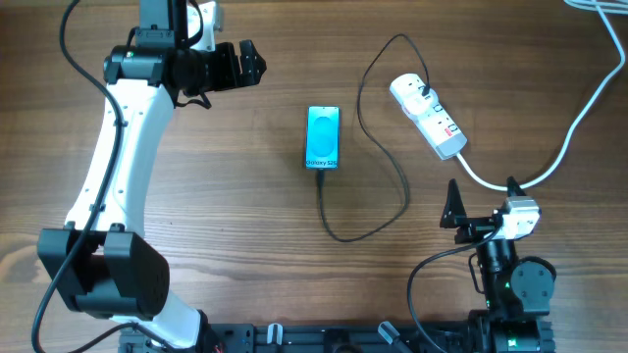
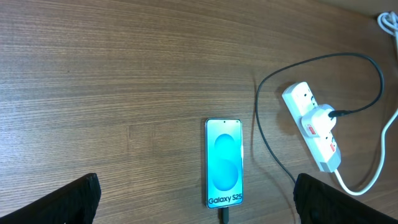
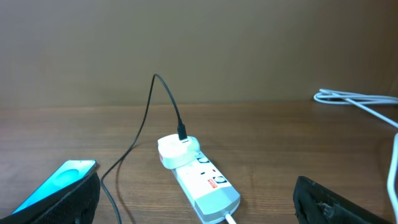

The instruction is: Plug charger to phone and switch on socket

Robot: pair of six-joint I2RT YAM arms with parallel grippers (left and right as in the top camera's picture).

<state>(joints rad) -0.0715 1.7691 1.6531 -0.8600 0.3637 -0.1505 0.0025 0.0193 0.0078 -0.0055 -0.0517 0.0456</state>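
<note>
One phone (image 1: 323,137) lies on the worktop (image 1: 245,216). One charger (image 1: 403,186) joins it to one socket (image 1: 429,116) at its right. Two hands flank the phone, both spread: left hand (image 1: 257,64), right hand (image 1: 482,199).

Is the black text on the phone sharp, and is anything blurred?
Overhead: the cyan-screened rectangular smartphone is evenly lit, its black text too small to read. Left wrist: the text is sharp; the black left fingers look soft. Right wrist: the long white power strip is sharp, the right fingers blurred.
</note>
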